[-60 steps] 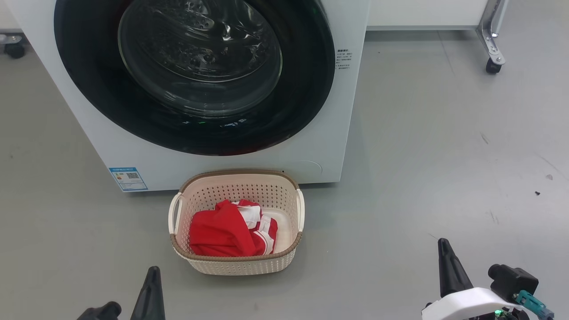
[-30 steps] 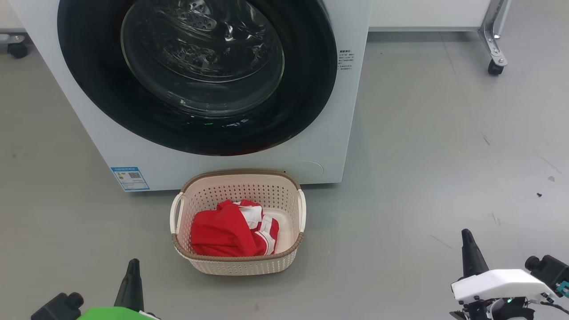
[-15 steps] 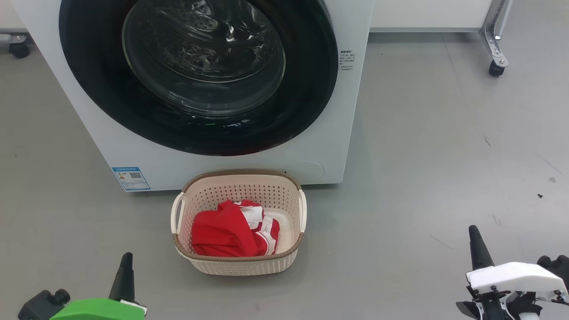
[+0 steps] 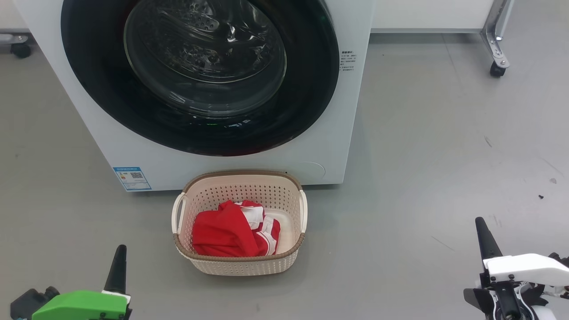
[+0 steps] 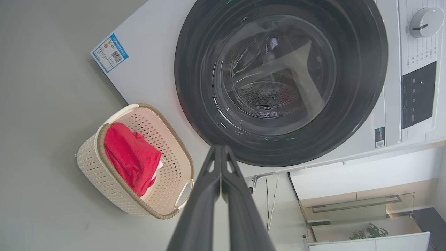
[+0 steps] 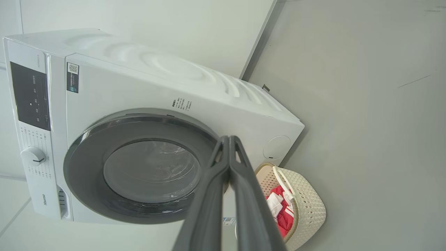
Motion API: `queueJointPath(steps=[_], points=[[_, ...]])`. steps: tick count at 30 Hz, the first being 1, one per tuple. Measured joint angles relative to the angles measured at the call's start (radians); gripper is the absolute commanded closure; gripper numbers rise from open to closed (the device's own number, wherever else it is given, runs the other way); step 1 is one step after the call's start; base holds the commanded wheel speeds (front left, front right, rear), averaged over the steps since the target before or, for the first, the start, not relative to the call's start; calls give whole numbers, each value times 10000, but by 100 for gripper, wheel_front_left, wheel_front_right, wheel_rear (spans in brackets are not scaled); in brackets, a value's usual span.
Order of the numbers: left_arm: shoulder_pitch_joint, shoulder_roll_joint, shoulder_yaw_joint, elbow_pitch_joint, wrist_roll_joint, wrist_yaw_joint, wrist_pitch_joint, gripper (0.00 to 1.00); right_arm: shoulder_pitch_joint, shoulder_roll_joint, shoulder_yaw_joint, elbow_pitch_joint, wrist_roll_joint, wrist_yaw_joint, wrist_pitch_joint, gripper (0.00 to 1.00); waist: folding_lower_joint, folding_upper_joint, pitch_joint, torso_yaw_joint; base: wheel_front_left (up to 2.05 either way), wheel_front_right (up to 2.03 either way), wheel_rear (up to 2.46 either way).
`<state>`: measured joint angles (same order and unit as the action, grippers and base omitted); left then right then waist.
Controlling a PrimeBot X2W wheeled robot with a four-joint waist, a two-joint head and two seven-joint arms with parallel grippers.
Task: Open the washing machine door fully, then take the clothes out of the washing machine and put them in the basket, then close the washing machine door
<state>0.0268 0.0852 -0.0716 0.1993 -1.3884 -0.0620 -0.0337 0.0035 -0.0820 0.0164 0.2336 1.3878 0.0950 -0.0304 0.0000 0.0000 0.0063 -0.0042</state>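
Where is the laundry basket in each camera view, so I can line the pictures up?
Head view: the basket sits lower centre, below the washing machine door.
Left wrist view: the basket is lower left, left of the door.
Right wrist view: the basket is lower right, right of the door.
Shared landmark: the round black-rimmed door.

The left gripper (image 4: 120, 253) has a bright green cover (image 4: 80, 304), with a black block (image 4: 29, 300) beside it. The right gripper (image 4: 481, 224) has a white cover (image 4: 526, 264) with small dark screws, and black parts (image 4: 500, 300) under it. The fingers (image 5: 204, 198) are long and dark grey. They narrow to a point, with a slim opening near each tip.
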Motion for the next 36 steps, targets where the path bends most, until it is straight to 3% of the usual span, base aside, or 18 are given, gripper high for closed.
queueJointPath(steps=[21, 36], points=[[-549, 107, 424, 462, -2859, -493, 571, 100, -446, -155, -476, 188, 2859, 174, 587, 100, 0, 0, -24, 41, 0, 0, 0], [-683, 150, 447, 527, -2922, -504, 604, 100, -546, -157, -502, 303, 2924, 182, 606, 100, 0, 1, -28, 42, 0, 0, 0]])
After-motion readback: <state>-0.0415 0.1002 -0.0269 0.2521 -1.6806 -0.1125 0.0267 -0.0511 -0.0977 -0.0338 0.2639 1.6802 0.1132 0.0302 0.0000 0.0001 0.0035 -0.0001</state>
